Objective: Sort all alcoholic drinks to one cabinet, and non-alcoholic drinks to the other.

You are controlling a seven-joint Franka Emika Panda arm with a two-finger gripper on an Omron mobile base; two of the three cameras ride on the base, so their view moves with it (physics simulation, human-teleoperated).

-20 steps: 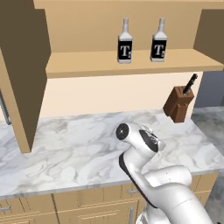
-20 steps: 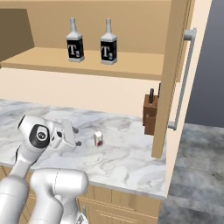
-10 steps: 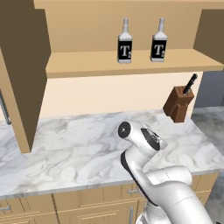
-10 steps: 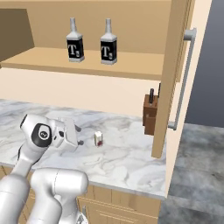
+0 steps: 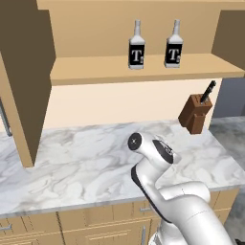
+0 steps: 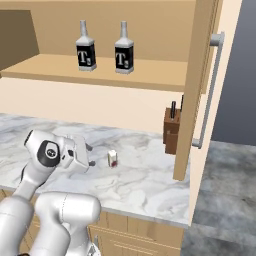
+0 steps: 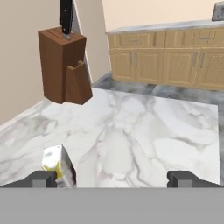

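- The gripper (image 6: 88, 155) hangs low over the marble worktop (image 5: 76, 167), jaws spread wide with nothing between them; in the hand view its two dark fingertips (image 7: 41, 178) stand far apart at the bottom edge.
- Just beside the left fingertip in the hand view stands a small white-and-yellow carton (image 7: 57, 164); from the right base view it sits on the worktop near the gripper, toward the back wall side and right of the hand.
- Further on, at the worktop's back right corner, a brown knife block (image 7: 63, 65) holds a dark-handled knife (image 7: 66, 17) upright.
- The two alcoholic drinks stand side by side, upright and apart, on the long shelf of the wide cabinet (image 5: 143, 72) above the worktop: the left "T" bottle (image 5: 137, 47) and the right "T" bottle (image 5: 174, 45), both near the shelf's middle and set back from its front edge.
- At the right end of the shelf is the narrow cabinet door (image 6: 197, 85), with its long grey bar handle (image 6: 210, 90).
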